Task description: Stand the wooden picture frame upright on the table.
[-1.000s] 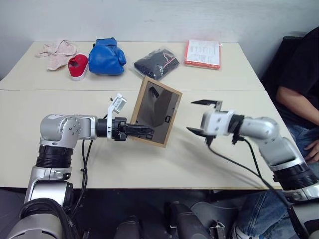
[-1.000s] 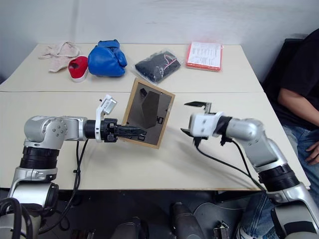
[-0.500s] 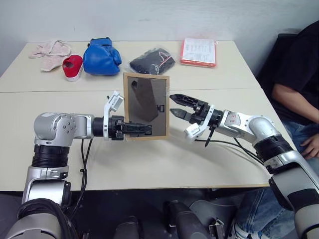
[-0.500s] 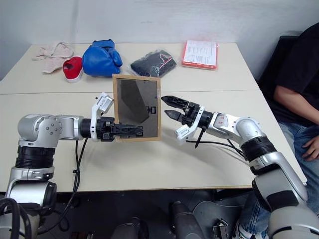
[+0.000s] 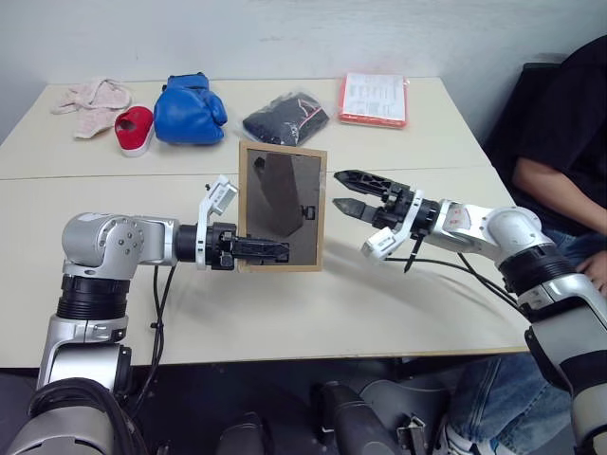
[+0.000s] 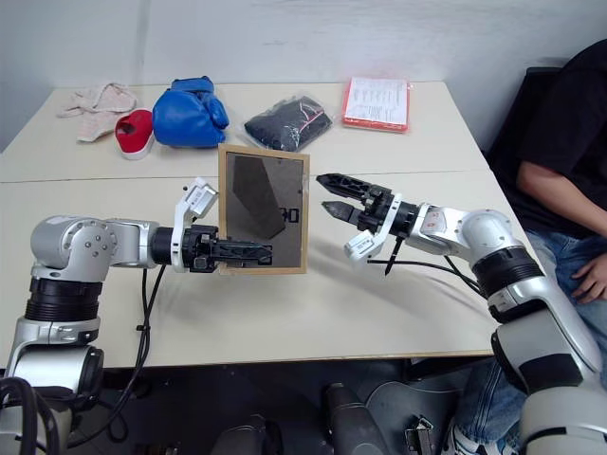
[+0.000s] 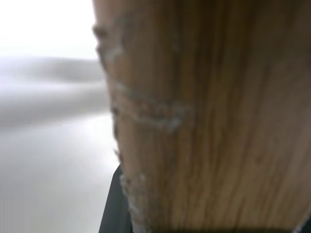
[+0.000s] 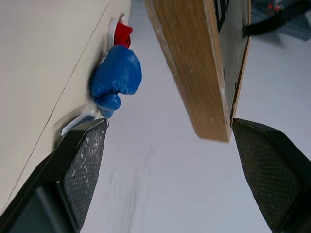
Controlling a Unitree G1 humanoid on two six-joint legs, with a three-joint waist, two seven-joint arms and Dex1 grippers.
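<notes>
Head views first: left gripper [image 5: 270, 251] is clamped on the left edge of the wooden picture frame [image 5: 282, 207] and holds it lifted above the table [image 5: 313, 313], its dark backing and folded easel flap facing the camera. Right gripper [image 5: 343, 192] hangs just beside the frame's far side edge, its two fingers spread apart, one above the other, touching nothing that I can make out. Beyond both hands, near the table's back edge, lie a pink cloth [image 5: 90, 95], a red item [image 5: 134, 129], a blue boxing glove [image 5: 190, 107], a black bagged bundle [image 5: 286, 118] and an orange-edged packet [image 5: 374, 99]. A seated person [image 5: 560, 161] is off past the right arm.

Left wrist view: wood grain of the frame sits pressed right against the camera, which fits a firm pinch on the border.

Right wrist view: fingers [image 8: 82, 165] stand wide on either side of the frame's corner [image 8: 194, 73], which hangs ahead of and between them without contact. The glove and the red item show farther off along the table.

Progress, as I judge it: the frame is lifted and turned roughly vertical, yet the flap seems flat against the backing. Opening that stand and setting the frame down on the table remain; the open right hand looks placed to take the frame by its side edge.
</notes>
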